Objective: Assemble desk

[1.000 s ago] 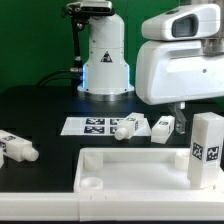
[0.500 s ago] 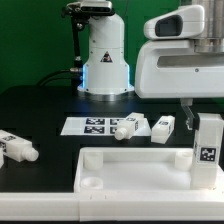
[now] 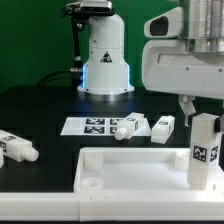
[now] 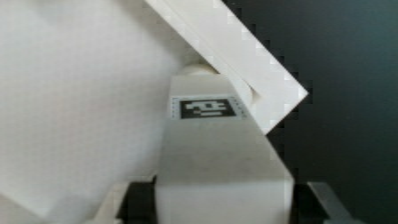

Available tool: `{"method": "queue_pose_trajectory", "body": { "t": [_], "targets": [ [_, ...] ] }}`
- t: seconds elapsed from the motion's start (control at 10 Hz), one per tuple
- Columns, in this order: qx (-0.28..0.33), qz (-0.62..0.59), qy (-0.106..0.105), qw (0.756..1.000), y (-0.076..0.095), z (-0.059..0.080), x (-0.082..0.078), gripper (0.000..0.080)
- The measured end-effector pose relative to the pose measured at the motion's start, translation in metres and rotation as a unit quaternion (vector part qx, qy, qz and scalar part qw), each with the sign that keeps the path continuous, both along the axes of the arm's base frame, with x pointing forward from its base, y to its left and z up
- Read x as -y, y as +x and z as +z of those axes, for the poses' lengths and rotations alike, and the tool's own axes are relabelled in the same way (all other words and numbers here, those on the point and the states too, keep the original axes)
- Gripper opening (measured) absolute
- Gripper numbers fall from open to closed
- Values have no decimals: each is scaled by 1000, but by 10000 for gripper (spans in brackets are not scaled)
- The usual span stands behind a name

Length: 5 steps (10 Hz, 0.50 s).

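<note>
The desk panel is a white rimmed rectangle with round corner sockets, lying flat at the front of the table. My gripper is shut on a white post leg with a black-and-white tag. The leg stands upright at the panel's corner on the exterior view's right. In the wrist view the leg fills the gap between my fingers, its tag facing the camera, over the panel near its rim. Whether the leg's foot sits in the socket is hidden.
Three loose tagged legs lie on the black table: one at the exterior view's left and two behind the panel. The marker board lies by them. The white robot base stands at the back.
The held leg has stayed at the panel's corner, and the wrist housing has turned in place. The loose legs and the panel have not moved.
</note>
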<state>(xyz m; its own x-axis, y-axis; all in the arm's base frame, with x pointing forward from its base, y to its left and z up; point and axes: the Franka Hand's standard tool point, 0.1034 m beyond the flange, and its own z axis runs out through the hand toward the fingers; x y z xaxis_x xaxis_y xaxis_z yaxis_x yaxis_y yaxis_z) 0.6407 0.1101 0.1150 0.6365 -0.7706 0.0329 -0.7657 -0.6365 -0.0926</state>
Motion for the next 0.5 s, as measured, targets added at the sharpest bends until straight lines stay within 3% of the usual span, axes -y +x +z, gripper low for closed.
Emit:
{"method": "queue_pose_trajectory", "body": {
  "t": [0.2, 0.4, 0.5],
  "targets": [
    [-6, -89, 13, 996, -1, 0, 0, 287],
    [-17, -303, 56, 951, -2, 0, -5, 287],
    [-15, -322, 60, 945, -3, 0, -6, 287]
  ]
}}
